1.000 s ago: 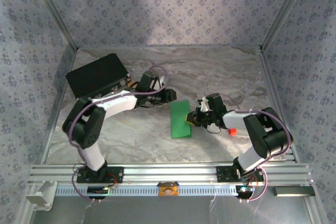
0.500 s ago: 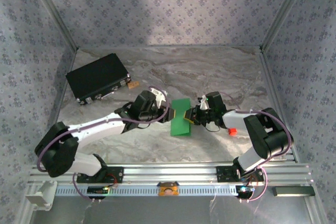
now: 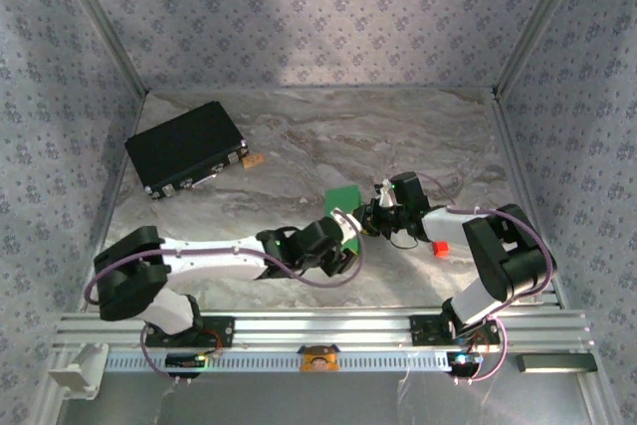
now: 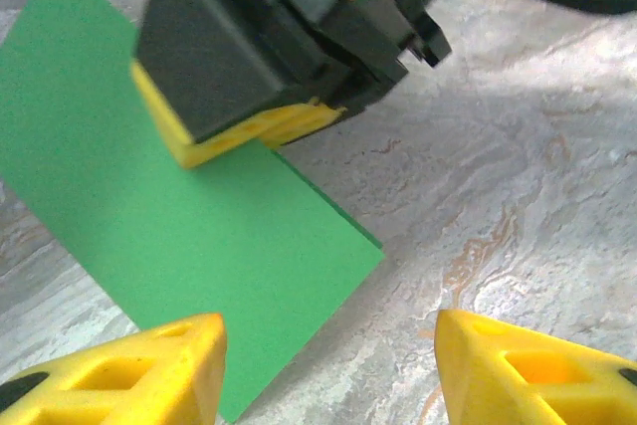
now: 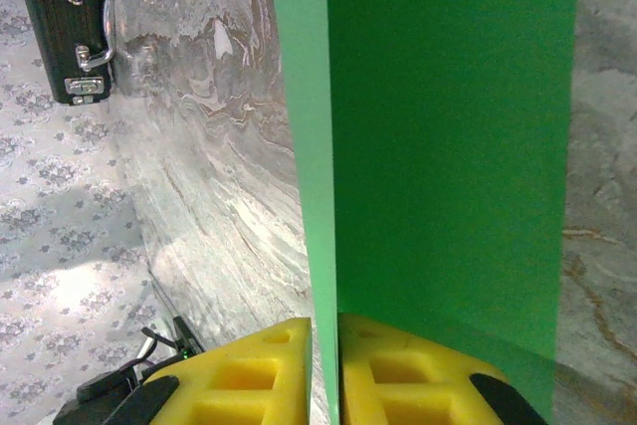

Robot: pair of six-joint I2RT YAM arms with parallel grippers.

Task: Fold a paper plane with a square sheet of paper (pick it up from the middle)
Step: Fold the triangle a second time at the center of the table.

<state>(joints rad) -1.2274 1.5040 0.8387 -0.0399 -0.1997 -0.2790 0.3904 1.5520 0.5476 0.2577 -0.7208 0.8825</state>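
**Supervisor:** Report the grippers first.

**Operator:** I am holding the right gripper (image 5: pixel 323 365) around one edge of the square sheet of paper (image 4: pixel 149 216), pads slightly open with the paper between them. I am holding the left gripper (image 4: pixel 330 345) open and empty, low over the sheet's free corner.

**Supervisor:** Task progress?

**Operator:** The sheet is lying mid-table between the two grippers. I am reading it as an oblong with a line running along it, so I judge one fold at most is in. Nothing is resembling a plane yet, so the nose and wing folds are all outstanding.

**Supervisor:** Containers?

**Operator:** The black case (image 3: pixel 184 149) is sitting shut at the table's (image 3: pixel 398 136) far left, well apart from both grippers. I cannot tell its contents. The small red block (image 3: pixel 438 248) is lying loose beside the right arm.
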